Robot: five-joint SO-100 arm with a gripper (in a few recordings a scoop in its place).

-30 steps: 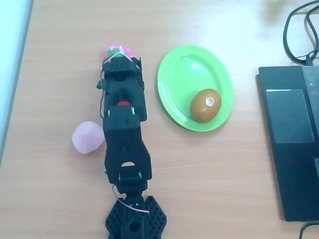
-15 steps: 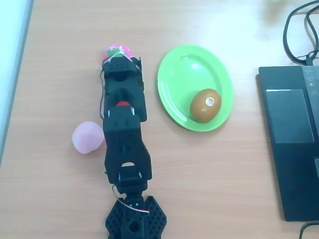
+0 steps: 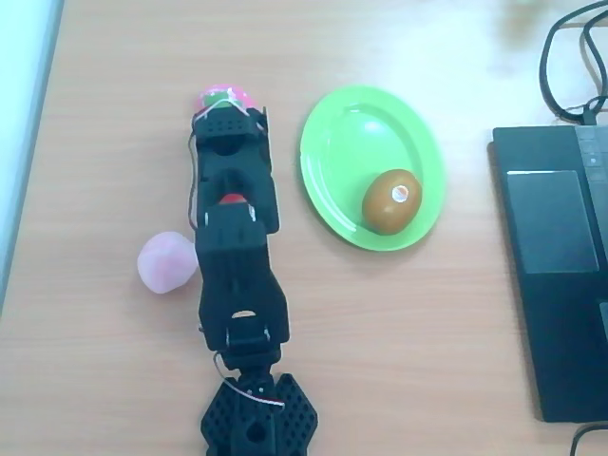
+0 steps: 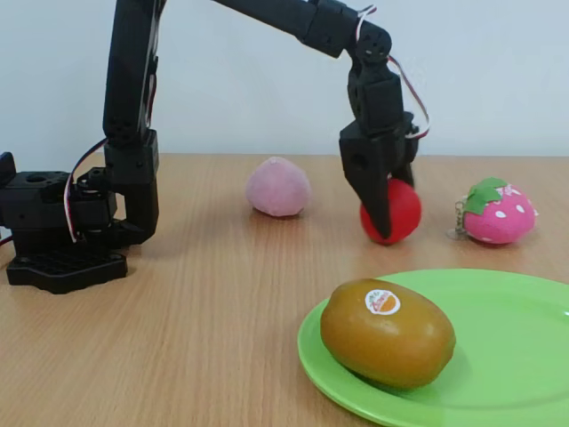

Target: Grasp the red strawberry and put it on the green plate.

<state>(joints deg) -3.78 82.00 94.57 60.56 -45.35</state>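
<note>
**Desk:** What am I looking at on your bench?

**Me, at the remote controls:** My black arm reaches out over the wooden table [image 4: 178,302], its gripper [image 4: 384,218] pointing down at the red ball [image 4: 397,212]. In the fixed view one dark finger [image 4: 373,191] crosses the front of the ball and the other seems to sit behind it; I read the fingers as closed around it, though from this angle I can't be sure they are pressing on it. The ball appears to be at table level.

**Desk:** And from above?

**Me:** The arm covers most of it. In the overhead view a sliver of red [image 3: 232,199] peeks through the arm's frame. The pink strawberry [image 4: 498,212] with the green star top lies just beyond the gripper, and the pale pink ball [image 3: 167,262] sits beside the arm on the picture's left.

**Desk:** The plate?

**Me:** The green plate [image 3: 342,142] lies to the picture's right of the arm in the overhead view, apart from the red ball. A brown egg-shaped fruit [image 3: 391,200] with a sticker rests on it. A dark laptop [image 3: 556,266] sits at the far right.
</note>
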